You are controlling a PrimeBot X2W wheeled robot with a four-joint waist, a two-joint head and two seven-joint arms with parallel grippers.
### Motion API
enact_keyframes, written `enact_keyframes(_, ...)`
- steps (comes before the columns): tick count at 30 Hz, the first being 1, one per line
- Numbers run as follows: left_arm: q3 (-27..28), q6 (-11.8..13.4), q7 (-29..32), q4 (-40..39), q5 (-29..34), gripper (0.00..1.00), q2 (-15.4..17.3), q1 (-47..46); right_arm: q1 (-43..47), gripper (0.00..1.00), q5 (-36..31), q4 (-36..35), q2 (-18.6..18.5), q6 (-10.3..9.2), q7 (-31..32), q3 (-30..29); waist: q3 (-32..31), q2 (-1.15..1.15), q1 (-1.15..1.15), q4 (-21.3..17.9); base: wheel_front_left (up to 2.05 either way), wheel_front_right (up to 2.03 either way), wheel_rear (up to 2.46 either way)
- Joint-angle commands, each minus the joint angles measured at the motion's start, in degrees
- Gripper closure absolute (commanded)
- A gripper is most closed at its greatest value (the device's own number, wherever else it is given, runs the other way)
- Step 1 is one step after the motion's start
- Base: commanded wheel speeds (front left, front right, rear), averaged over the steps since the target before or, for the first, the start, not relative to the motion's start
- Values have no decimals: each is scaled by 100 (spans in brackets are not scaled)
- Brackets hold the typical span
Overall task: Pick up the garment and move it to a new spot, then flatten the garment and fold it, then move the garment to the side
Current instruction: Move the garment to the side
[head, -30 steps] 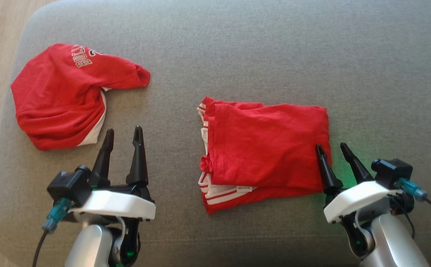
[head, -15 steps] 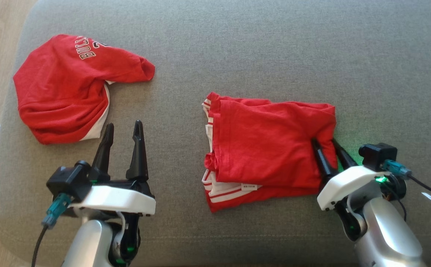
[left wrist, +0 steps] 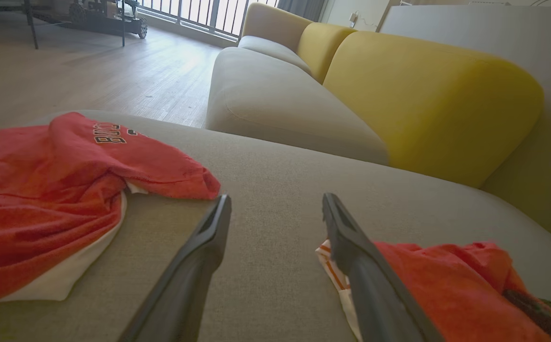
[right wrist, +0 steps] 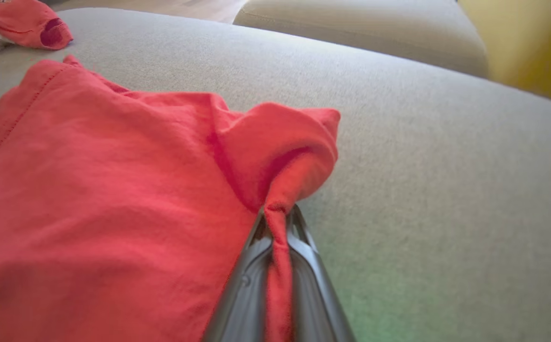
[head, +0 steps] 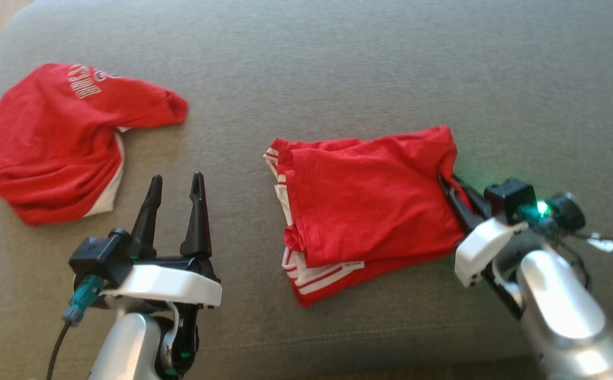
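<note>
The right tool [head: 448, 182] pinches the right edge of the folded red shirt [head: 369, 206], which lies mid-seat on the grey sofa [head: 338, 68]. The left tool [head: 176, 184] hovers wide open, holding nothing; bare seat stretches behind and rightward.

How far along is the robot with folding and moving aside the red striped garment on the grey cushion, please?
Done: the red white-striped garment lies folded on the grey fabric cushion. In hand: the right gripper is shut on one corner, fabric bunched in its grip; the left gripper is open, apart from it. Left: carrying it aside.
</note>
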Motion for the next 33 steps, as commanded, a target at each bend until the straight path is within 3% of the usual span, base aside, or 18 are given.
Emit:
enact_keyframes(1,181,-38,-29,-183,62,0,15,-210,-221,100,-28,-218,-155,-2,-3,178,23,0,0,-170,0,0,0)
enact_keyframes(8,190,-166,-29,-211,283,0,15,-369,-873,100,254,-302,-1189,-2,302,672,283,0,0,-822,0,0,0)
enact_keyframes(14,201,-349,-29,-218,601,0,15,-693,-1643,100,535,-107,-1814,-2,287,827,776,0,0,-1425,0,0,0)
enact_keyframes(22,35,-774,-29,-329,1176,0,44,-1605,-2974,100,852,400,-2182,-2,-60,493,1853,0,0,-1943,0,0,0)
enact_keyframes(27,-14,-871,-29,-488,1292,0,81,-2123,-3434,100,1015,731,-2337,-2,-213,-15,2389,0,0,-2018,0,0,0)
enact_keyframes(33,-4,-917,-29,-693,1309,0,149,-2282,-3581,100,1114,756,-2364,-2,-329,-129,2668,0,0,-2038,0,0,0)
